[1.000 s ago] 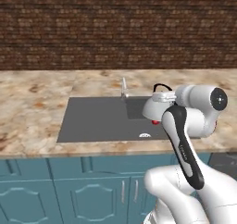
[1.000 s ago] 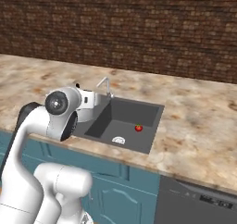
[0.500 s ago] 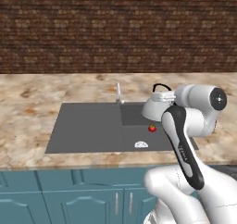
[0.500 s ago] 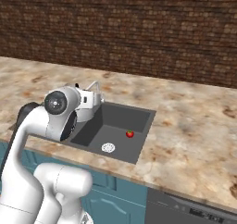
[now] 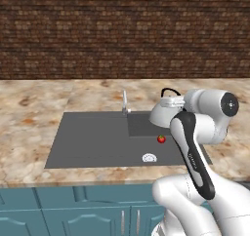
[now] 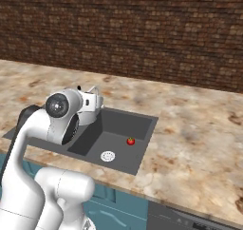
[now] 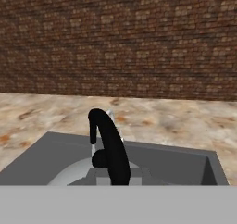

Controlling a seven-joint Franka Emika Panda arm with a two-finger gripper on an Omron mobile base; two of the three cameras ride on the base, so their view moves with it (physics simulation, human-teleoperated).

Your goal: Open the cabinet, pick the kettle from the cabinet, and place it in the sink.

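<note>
The rounded silvery kettle hangs above the right part of the dark grey sink, just over its deeper section. My gripper is shut on the kettle's black looped handle. In the hand view the black handle arches up in front, with the kettle's grey body below it and the sink beyond. In the right base view my gripper sits at the sink's left rim, behind my arm. The cabinet is out of view.
A thin silver faucet stands at the sink's back edge. A small red object and a round drain lie in the basin. Beige marbled counter surrounds it, a brick wall rises behind, and teal base cabinets sit below.
The whole picture has shifted as the base drove, and the sink now lies nearer and lower in both base views. The kettle stays in my shut gripper.
</note>
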